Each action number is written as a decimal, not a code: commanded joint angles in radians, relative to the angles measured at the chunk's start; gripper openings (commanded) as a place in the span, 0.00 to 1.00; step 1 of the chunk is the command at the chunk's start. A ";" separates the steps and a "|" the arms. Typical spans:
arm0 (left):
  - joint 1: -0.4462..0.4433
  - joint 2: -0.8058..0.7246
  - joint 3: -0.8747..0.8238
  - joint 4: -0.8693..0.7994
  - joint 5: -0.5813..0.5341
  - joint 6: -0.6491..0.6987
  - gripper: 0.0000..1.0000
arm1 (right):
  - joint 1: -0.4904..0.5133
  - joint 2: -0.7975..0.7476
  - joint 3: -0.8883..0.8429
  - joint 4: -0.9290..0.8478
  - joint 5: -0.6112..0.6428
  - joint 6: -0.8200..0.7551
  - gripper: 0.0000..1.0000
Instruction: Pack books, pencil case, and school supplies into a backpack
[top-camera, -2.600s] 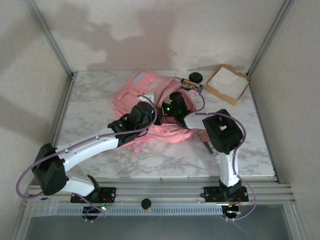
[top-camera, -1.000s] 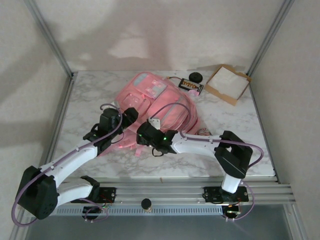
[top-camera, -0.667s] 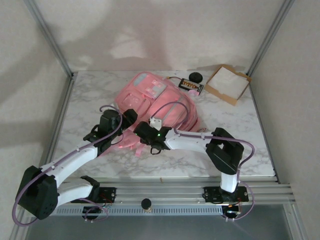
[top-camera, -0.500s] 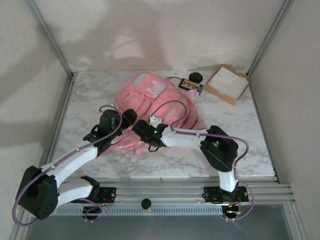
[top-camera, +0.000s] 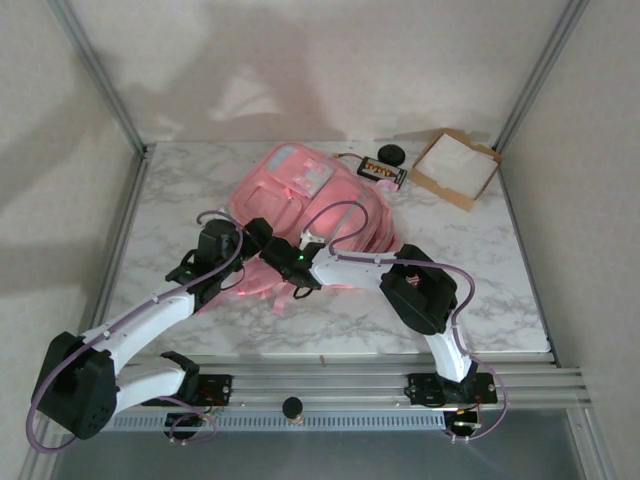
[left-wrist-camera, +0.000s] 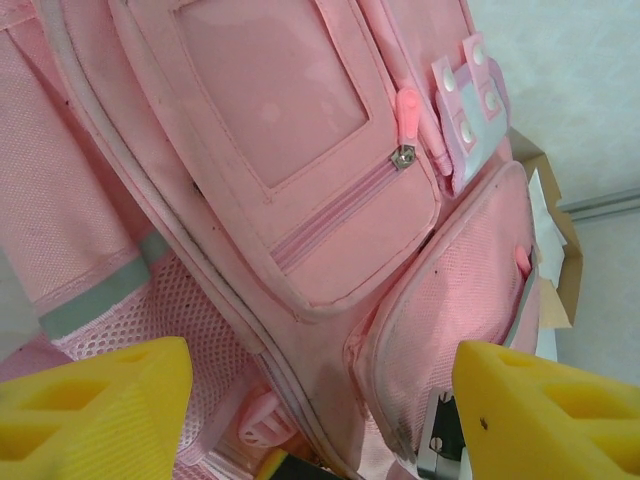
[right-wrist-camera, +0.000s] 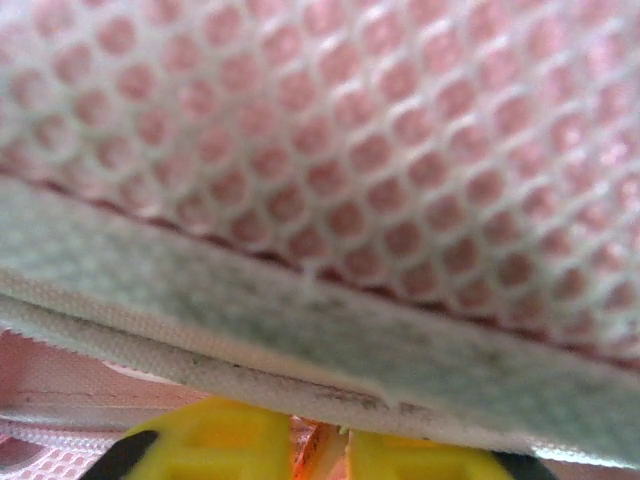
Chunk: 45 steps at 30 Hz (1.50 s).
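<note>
Marble table, pink backpack on it; left gripper gapes wide, right gripper pinched nearly closed against its mesh

Robot lab test cell: marble-look table, aluminium frame posts, plain white walls, slotted mounting rail along near edge.

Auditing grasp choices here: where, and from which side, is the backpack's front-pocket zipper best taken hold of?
Probably the pink pull tab on the backpack, pinched across its flat faces from above: the pocket faces up and the tab juts out beyond the small metal slider.
</note>
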 joint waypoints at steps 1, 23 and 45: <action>0.012 -0.003 -0.018 -0.002 0.006 -0.010 0.69 | -0.028 -0.020 0.003 0.034 0.081 -0.019 0.09; -0.081 0.199 -0.049 0.295 0.118 -0.456 0.69 | -0.030 -0.306 -0.129 0.174 -0.129 -0.423 0.00; 0.025 0.297 0.001 0.237 0.069 -0.453 0.00 | -0.053 -0.350 -0.166 0.091 -0.176 -0.491 0.00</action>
